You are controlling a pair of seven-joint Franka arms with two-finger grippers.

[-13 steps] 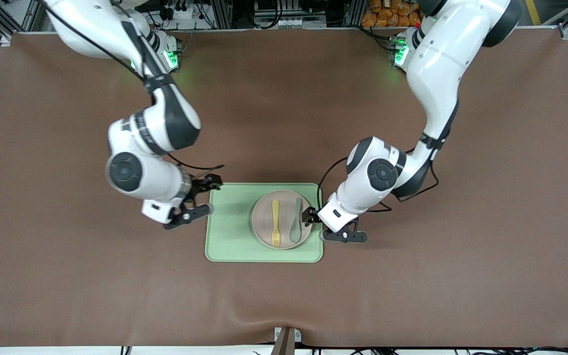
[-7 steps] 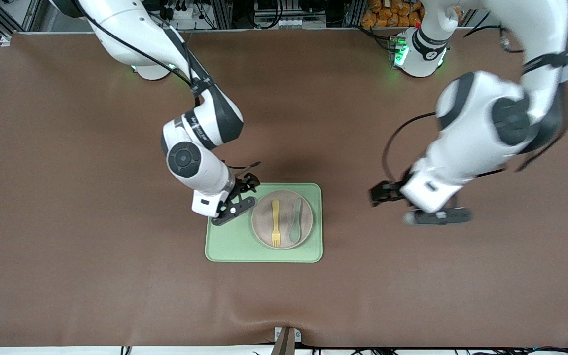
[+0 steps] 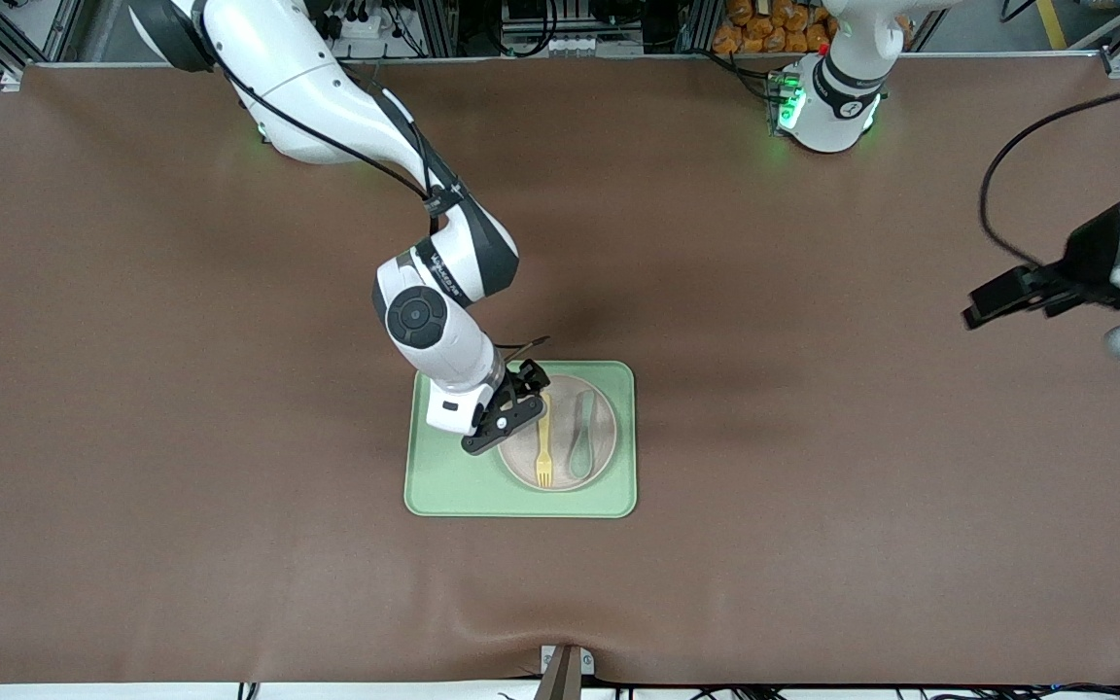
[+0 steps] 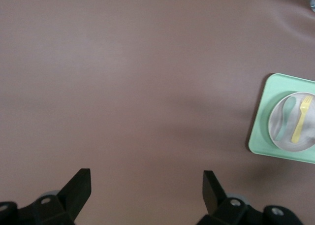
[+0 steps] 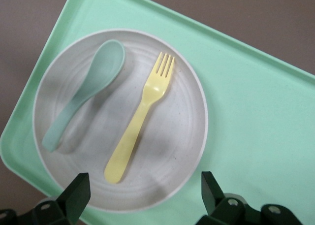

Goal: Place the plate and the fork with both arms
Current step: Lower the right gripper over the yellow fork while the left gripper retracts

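We see a wide desk [image 3: 229, 506] under a brown cover, and near its middle a light-green tray [image 3: 453, 486] lies flat. On the tray, toward the left arm's end of it, sits the round beige plate [image 3: 560, 476]. The yellow fork [image 3: 543, 445] lies on the plate with its tines pointing toward the front camera, and a grey-green spoon [image 3: 580, 437] lies just beside it, on the side toward the left arm's end of the desk; the two do not touch.

We find the right arm [image 3: 346, 107] reaching in from its base to the tray. The right gripper [image 3: 511, 410] hangs over the plate's edge, just beside the fork's handle. In the right wrist view its fingers [image 5: 74, 195] stand apart and empty, with the fork [image 5: 140, 117], the spoon [image 5: 83, 94] and the plate [image 5: 172, 161] below them.

The left gripper [image 3: 1056, 301] is up over bare desk at the left arm's end, well apart from the tray. Its fingers [image 4: 78, 188] are also spread wide, holding nothing, and the left wrist view shows the tray [image 4: 261, 131] far off.
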